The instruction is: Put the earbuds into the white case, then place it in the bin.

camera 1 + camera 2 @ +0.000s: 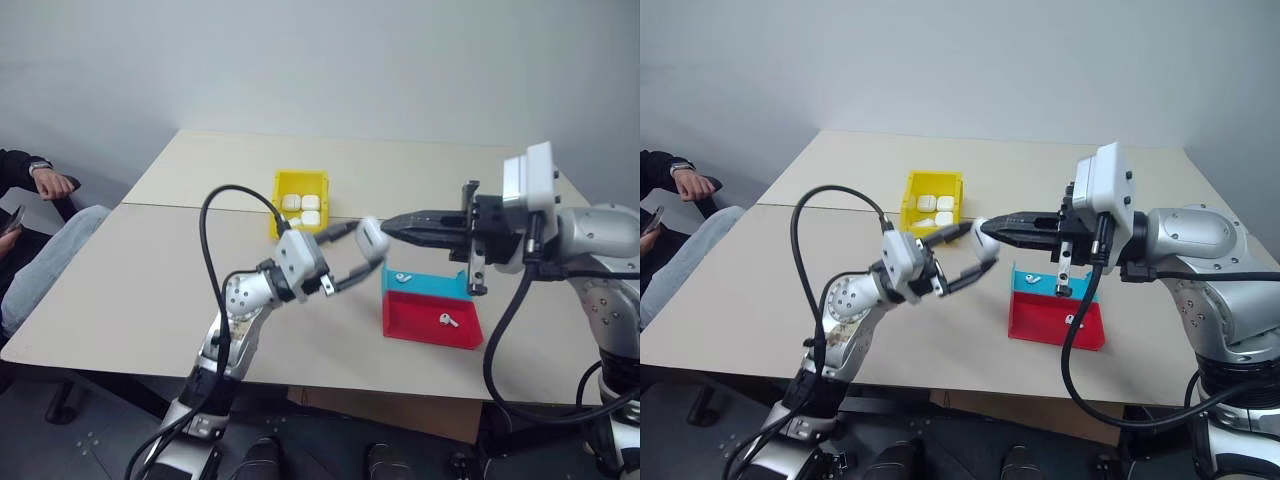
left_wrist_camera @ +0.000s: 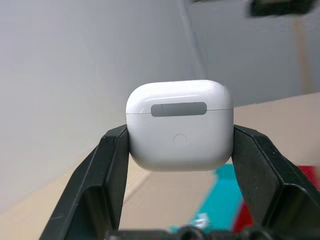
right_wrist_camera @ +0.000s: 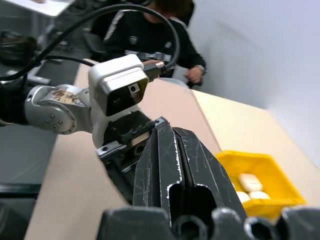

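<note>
The white case (image 1: 373, 238), lid closed, is held above the table with my left gripper (image 1: 371, 244) shut on its two sides; the left wrist view shows the case (image 2: 180, 125) squeezed between the black fingers (image 2: 107, 170). My right gripper (image 1: 390, 226) is shut and points level at the case, its tips right beside it, with nothing seen between them. One of the earbuds (image 1: 403, 277) lies in the teal tray (image 1: 440, 287). The other earbud (image 1: 447, 320) lies in the red tray (image 1: 415, 320). The yellow bin (image 1: 276, 210) stands behind my left gripper and holds four white cases.
A seated person (image 1: 40, 180) is at the table's left edge, with a knee close to the table's corner. The trays lie near the front edge under my right arm. A black cable (image 1: 205, 260) loops above my left arm.
</note>
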`<control>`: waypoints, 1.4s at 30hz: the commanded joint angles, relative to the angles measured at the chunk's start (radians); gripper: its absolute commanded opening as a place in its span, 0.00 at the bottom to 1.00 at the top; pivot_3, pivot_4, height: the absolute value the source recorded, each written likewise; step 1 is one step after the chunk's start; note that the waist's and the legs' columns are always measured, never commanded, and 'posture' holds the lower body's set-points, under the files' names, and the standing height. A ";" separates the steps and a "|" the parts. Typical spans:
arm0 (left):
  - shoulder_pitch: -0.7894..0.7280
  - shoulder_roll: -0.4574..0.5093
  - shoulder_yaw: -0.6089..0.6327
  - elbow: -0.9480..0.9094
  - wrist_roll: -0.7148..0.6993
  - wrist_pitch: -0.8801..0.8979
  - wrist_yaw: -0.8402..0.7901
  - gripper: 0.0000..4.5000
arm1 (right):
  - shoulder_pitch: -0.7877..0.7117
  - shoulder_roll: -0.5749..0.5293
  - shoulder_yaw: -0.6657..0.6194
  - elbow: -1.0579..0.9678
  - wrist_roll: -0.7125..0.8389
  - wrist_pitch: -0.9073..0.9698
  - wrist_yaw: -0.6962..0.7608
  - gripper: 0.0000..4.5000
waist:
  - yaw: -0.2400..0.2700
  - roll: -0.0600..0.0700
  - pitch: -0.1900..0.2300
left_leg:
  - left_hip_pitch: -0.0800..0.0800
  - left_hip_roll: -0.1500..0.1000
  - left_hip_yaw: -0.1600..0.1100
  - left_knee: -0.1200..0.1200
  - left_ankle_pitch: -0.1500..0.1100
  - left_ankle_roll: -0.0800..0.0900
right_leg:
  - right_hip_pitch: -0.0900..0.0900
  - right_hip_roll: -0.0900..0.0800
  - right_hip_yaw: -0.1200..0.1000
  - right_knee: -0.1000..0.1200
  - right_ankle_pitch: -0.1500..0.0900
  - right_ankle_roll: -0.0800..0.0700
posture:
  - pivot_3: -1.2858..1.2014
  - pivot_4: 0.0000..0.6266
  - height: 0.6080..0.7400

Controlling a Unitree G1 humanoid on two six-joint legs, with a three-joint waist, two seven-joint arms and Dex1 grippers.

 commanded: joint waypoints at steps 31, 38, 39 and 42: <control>-0.502 -0.047 0.159 0.708 0.152 0.133 0.533 0.99 | 0.274 -0.055 -0.089 -0.125 -0.035 0.010 -0.118 0.00 | 0.024 -0.006 0.003 | -0.001 -0.001 0.000 -0.011 0.000 -0.003 | -0.004 0.000 0.000 0.000 -0.002 0.006 | 0.52 0.24 1.00; -0.143 0.280 0.080 0.027 -0.136 0.417 -0.178 0.99 | 0.435 -0.173 -0.239 -0.089 -0.068 -0.100 0.079 0.00 | -0.007 -0.005 0.003 | 0.001 0.000 0.000 -0.017 0.001 -0.004 | -0.006 0.001 0.000 0.003 -0.002 0.004 | 0.52 0.24 1.00; -0.110 0.318 0.105 -0.027 -0.202 0.464 -0.238 0.99 | 0.448 -0.193 -0.257 -0.069 -0.076 -0.112 0.105 0.00 | -0.006 -0.005 0.003 | 0.001 0.000 0.000 -0.016 0.001 -0.004 | -0.006 0.001 0.000 0.004 -0.002 0.004 | 0.52 0.24 1.00; -0.017 0.424 0.180 -0.138 -0.326 0.526 -0.358 0.99 | 0.479 -0.242 -0.304 0.001 -0.110 -0.164 0.179 0.00 | -0.005 -0.005 0.003 | 0.002 0.000 0.000 -0.012 0.002 -0.005 | -0.003 0.001 0.000 0.004 -0.002 0.003 | 0.52 0.24 1.00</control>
